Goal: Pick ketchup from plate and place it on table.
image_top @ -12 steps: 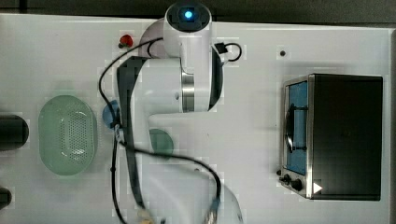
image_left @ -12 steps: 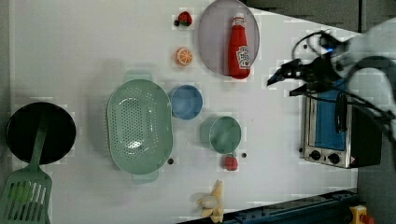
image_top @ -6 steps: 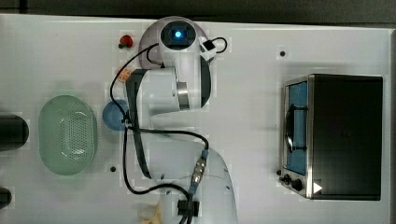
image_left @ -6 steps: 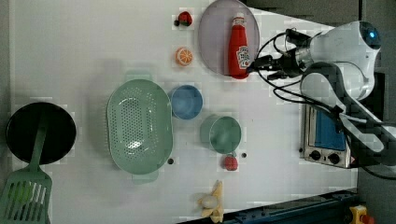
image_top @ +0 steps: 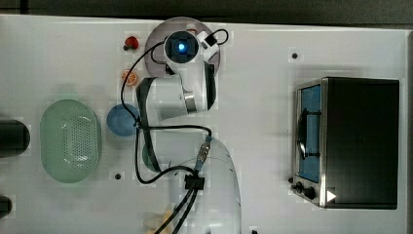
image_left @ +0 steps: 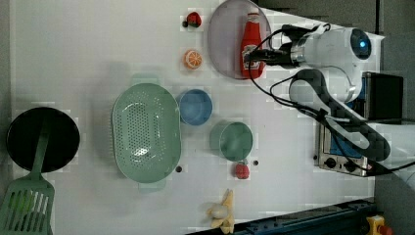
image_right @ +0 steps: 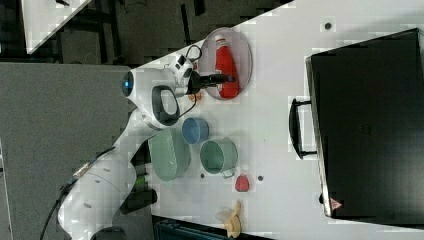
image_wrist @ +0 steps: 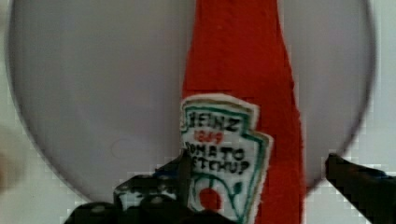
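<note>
The ketchup is a slim red squeeze bottle with a white cap and a white label (the wrist view reads "Heinz Tomato Ketchup" on it, with a small tomato drawn beneath). It lies flat on the pale grey-lilac plate, cap toward the far edge of the white table in the left view, its base near the plate's nearer rim.

The gripper hangs over the bottle's lower body with its jaws spread wide, one dark finger at the label's side and the other beyond the bottle's opposite flank; nothing is clasped.

A second ago the arm stood well off the plate toward the toaster oven in the left view; it has since swung across and now reaches over the plate. The bottle itself has shifted slightly toward its cap end.
</note>
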Motion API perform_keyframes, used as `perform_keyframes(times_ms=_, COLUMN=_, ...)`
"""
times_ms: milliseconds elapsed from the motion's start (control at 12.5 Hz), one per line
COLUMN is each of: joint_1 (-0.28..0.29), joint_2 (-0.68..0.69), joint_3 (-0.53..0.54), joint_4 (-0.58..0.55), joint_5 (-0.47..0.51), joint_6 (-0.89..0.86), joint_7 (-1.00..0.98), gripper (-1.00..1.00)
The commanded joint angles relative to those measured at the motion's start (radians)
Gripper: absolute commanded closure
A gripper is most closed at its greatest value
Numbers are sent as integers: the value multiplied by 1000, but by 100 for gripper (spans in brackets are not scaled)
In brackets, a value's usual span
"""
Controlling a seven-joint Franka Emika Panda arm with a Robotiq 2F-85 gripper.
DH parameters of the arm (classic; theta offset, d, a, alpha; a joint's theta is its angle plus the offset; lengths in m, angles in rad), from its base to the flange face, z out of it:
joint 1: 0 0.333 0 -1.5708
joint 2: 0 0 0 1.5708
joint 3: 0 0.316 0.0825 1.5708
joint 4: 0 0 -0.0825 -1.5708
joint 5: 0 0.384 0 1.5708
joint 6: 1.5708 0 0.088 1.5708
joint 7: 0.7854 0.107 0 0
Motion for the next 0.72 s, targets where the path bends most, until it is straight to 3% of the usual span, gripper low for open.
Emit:
perform_keyframes(times_ms=80, joint_1=2, joint_2=18, joint_3=8, joint_4=2, joint_5=1, joint_6=40, joint_7=-35, gripper=-93)
perform_keyframes(times_ms=320, joint_1=2, joint_2=30, joint_3=8, joint_4=5, joint_5=1, joint_6=77, joint_7=-35, gripper=-23)
perform_keyframes(times_ms=720, joint_1=0, joint_2=-16, joint_3=9, joint_4=7, joint_5=6, joint_6=74, joint_7=-26, gripper=-21)
